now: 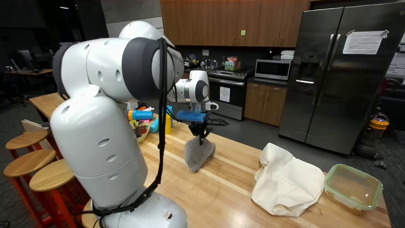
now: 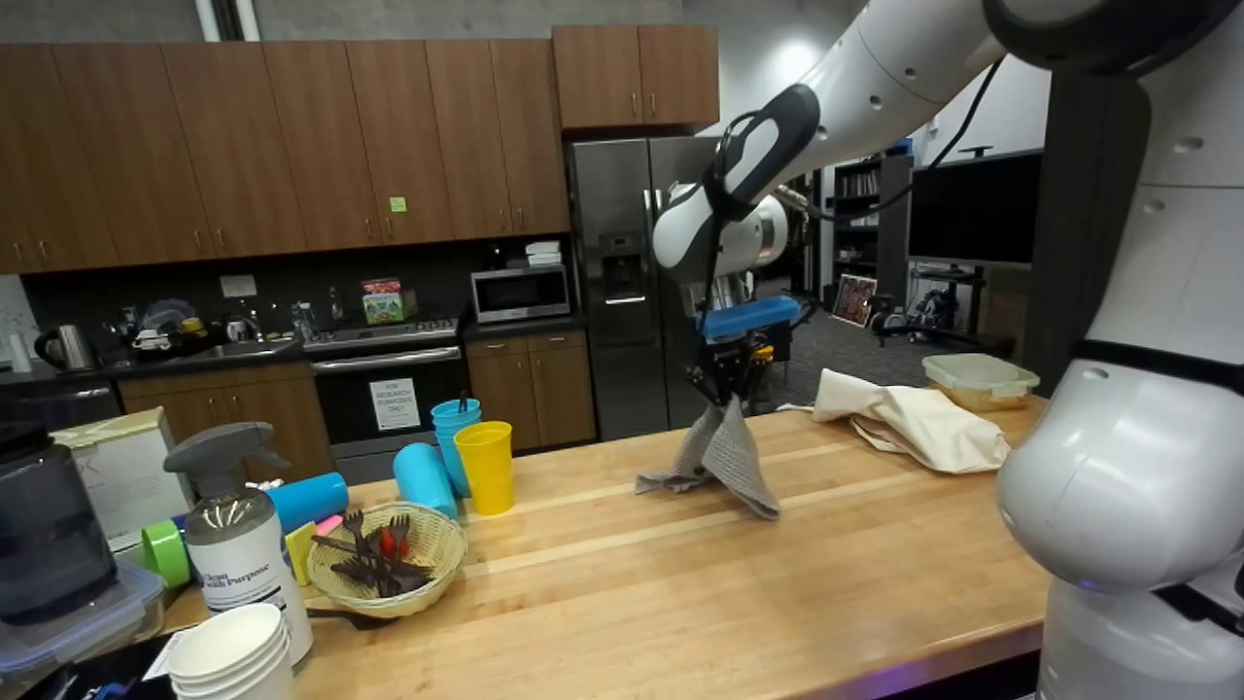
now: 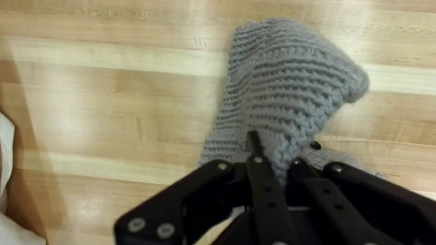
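A grey knitted cloth hangs from my gripper, which is shut on a gathered fold of it. In the wrist view one dark fingertip lies against the knit; the other is mostly hidden behind the cloth. Both exterior views show the gripper pointing down over the wooden table. Below it the grey cloth spreads into two drooping flaps. Its lower edges come down at or very near the tabletop; whether every corner touches, I cannot tell.
A crumpled cream cloth bag lies beside a green-lidded container. Toward the table's opposite end are a yellow cup, blue cups, a basket of dark plastic cutlery, a spray bottle and stacked white cups.
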You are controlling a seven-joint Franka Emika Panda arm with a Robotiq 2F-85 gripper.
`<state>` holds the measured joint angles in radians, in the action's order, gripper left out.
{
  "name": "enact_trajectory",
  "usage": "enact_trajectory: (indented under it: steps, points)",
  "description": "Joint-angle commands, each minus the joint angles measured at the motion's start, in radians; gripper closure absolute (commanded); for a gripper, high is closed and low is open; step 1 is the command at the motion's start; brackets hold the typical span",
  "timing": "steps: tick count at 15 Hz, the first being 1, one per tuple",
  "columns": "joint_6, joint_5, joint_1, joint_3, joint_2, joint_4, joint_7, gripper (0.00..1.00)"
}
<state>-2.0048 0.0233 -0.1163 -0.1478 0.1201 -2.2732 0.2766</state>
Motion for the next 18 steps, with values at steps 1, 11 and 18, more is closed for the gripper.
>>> enact_trajectory:
  steps: [1, 11, 18]
  points:
    - [-0.011, -0.052, 0.007, 0.013, 0.019, -0.056, 0.010, 0.99]
    - [-0.004, -0.131, 0.023, 0.037, 0.023, -0.147, 0.012, 0.99]
    - [0.008, -0.112, 0.022, 0.034, 0.018, -0.120, 0.022, 0.99]
